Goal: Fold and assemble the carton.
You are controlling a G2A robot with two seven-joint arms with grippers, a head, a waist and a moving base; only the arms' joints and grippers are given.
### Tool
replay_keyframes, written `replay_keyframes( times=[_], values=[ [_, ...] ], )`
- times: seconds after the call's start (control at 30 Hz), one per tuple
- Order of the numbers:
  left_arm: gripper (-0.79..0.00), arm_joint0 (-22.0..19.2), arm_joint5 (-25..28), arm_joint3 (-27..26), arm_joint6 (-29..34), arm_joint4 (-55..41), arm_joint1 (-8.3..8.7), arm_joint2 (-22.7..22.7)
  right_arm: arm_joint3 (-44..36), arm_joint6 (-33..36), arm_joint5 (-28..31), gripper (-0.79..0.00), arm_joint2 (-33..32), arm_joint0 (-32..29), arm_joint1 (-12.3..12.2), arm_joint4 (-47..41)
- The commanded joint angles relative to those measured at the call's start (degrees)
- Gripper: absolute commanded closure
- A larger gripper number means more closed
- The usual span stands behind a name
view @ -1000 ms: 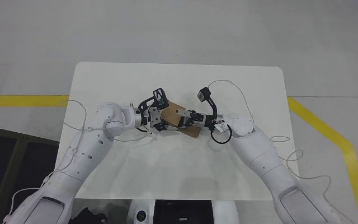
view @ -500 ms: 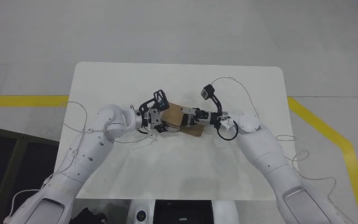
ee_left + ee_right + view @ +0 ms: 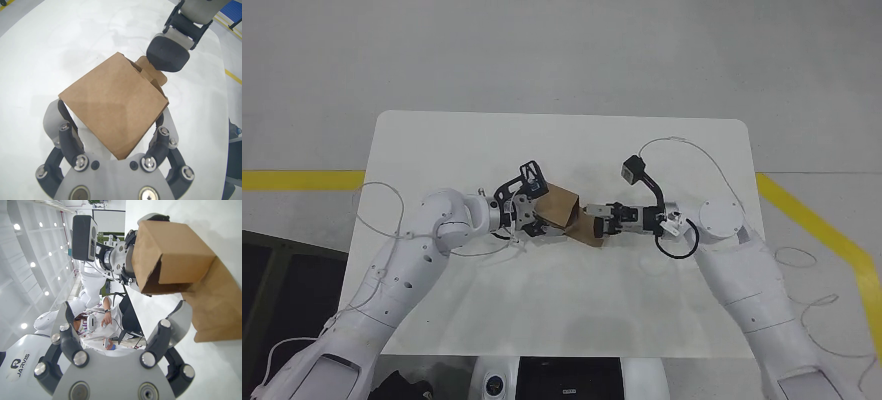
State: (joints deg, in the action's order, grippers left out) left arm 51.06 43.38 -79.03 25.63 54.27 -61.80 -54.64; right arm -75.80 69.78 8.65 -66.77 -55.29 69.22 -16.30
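Clamping carton (image 3: 113,106) in left jaws, right jaws wide apart, beside flap (image 3: 157,75).

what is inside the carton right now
In the right wrist view, a flap is folded partly across the open end of the carton. Through the gap beside it only bare, shadowed cardboard shows, with no contents. The rest of the interior is covered by the walls.

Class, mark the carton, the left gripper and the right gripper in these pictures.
carton (image 3: 113,106): left wrist view, its broad brown top panel.
left gripper (image 3: 532,215): top view, midway between its jaws clamping the carton.
right gripper (image 3: 123,311): right wrist view, gap midway between its open jaws.
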Motion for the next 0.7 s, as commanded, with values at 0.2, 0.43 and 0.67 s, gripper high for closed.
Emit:
replay_keyframes(
  times=[0.2,0.43,0.67],
  values=[
    [-0.785,0.07,-0.47,-0.41,0.25,-0.81,0.05,-0.68,-7.40,-1.92,-2.32,-0.785,-6.99,-8.02,-2.46,5.03],
    [-0.785,0.40,-0.81,-0.78,0.53,-0.89,0.00,-0.59,-3.22,-6.76,4.67,-0.785,-4.52,-8.63,-1.91,3.10],
    [-0.785,0.53,-0.72,-0.94,0.85,-0.90,0.00,-0.66,2.83,-9.57,8.38,-0.785,-0.75,-5.83,-0.98,2.16]
  ],
)
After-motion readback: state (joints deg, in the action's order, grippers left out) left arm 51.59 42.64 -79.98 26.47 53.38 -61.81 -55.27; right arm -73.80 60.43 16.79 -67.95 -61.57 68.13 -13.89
